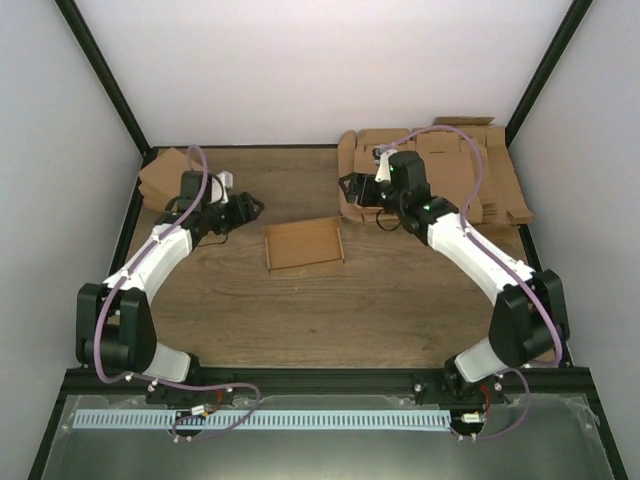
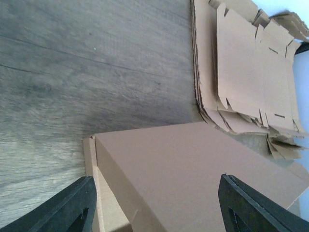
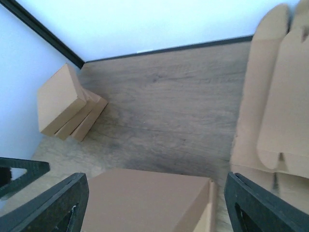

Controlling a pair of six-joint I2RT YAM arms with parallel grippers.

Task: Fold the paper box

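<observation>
- The paper box lay on the desk, in the middle of the frame.
- The left hand and right hand were wide open and empty.
- Folding didn't look done; next, maybe fold the box shut.

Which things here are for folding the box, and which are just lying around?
For the job: paper box, left pincer, right pincer.
Just lying about: pile of flat cardboard sheets, pile of small boxes.

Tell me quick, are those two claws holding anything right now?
Left gripper: open, holding nothing.
Right gripper: open, holding nothing.
The paper box lies ungripped between them.
</observation>
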